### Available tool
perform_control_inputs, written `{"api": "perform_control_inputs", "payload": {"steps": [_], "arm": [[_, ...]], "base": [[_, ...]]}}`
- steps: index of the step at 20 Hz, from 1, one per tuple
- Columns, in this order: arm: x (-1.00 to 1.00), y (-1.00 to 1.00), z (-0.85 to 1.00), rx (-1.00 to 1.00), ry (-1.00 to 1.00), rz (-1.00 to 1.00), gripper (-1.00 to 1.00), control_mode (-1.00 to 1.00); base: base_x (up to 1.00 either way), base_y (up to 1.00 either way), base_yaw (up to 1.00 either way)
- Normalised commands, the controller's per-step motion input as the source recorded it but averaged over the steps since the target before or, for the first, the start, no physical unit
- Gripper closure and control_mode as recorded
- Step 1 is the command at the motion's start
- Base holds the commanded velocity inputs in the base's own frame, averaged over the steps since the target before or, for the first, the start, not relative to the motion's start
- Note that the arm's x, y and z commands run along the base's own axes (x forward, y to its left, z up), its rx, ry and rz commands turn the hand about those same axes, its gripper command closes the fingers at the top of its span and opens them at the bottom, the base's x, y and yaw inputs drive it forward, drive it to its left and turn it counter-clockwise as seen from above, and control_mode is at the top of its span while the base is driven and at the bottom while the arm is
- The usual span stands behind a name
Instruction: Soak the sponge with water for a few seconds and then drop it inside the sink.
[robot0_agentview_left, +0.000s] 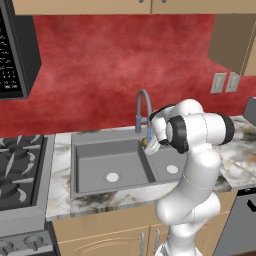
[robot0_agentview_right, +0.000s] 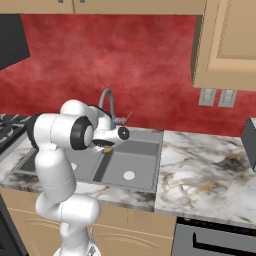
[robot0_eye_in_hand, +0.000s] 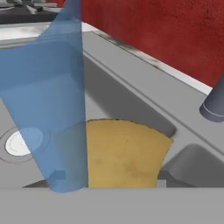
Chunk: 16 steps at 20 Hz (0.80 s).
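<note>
The yellow-tan sponge (robot0_eye_in_hand: 124, 153) fills the lower middle of the hand view, and the broad translucent blue water (robot0_eye_in_hand: 48, 109) runs down over its left side. My gripper (robot0_agentview_left: 147, 144) is shut on the sponge (robot0_agentview_left: 145, 142) under the faucet spout, above the divider of the grey double-basin sink (robot0_agentview_left: 85, 165). A thin blue stream of water (robot0_agentview_left: 148, 131) falls from the spout onto it. From the right, the gripper (robot0_agentview_right: 106, 148) holds the sponge (robot0_agentview_right: 107, 149) over the sink (robot0_agentview_right: 145, 150). One of my fingers shows across the bottom of the hand view.
The grey arched faucet (robot0_agentview_left: 144, 106) rises behind the sink, its base (robot0_eye_in_hand: 214, 105) close on the right. A pale drain (robot0_eye_in_hand: 19, 142) lies below the stream. A stove (robot0_agentview_left: 20, 165) flanks the left, marble counter (robot0_agentview_right: 200, 170) the right.
</note>
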Motion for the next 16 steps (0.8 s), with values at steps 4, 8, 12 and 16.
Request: {"api": "perform_control_inputs", "payload": {"steps": [4,8,12,16], "arm": [[-0.09,0.00,0.00,0.00,0.00,0.02,1.00,-1.00],[-0.04,0.00,0.00,0.00,0.00,0.02,1.00,-1.00],[0.00,0.00,0.00,0.00,0.00,0.01,1.00,-1.00],[0.00,0.00,0.00,0.00,0.00,0.00,1.00,-1.00]], "base": [[0.00,0.00,0.00],[0.00,0.00,0.00],[0.00,0.00,0.00],[0.00,0.00,0.00]]}}
